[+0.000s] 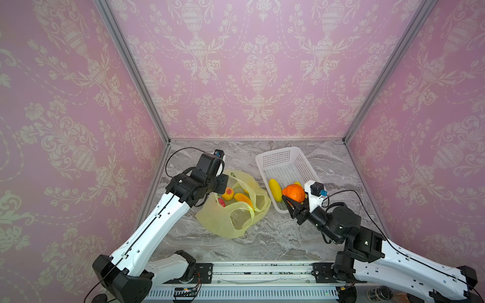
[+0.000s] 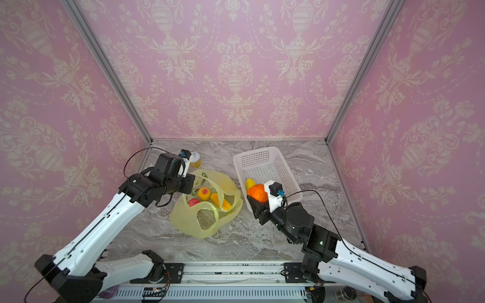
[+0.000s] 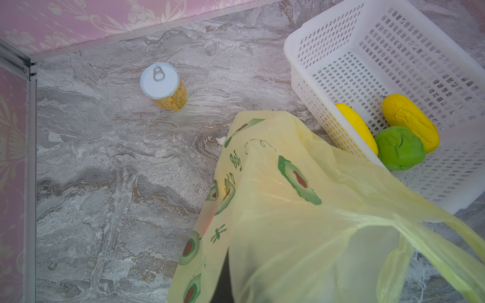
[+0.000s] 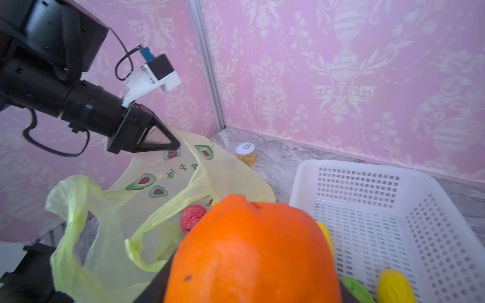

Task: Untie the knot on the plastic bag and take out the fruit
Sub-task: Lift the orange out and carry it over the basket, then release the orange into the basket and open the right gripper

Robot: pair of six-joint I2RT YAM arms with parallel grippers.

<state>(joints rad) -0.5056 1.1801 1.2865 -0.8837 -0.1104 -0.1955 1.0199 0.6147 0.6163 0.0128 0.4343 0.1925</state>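
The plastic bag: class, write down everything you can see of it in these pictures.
The plastic bag is thin, translucent yellow-green film printed with green avocado marks. Its two loop handles hang loose and untied, and the mouth gapes open. It slumps crumpled on the marble table beside the white basket. The left gripper pinches its far rim, lifting it. Fruit lies inside: one round yellow-orange, one elongated, one pink-red and bumpy.
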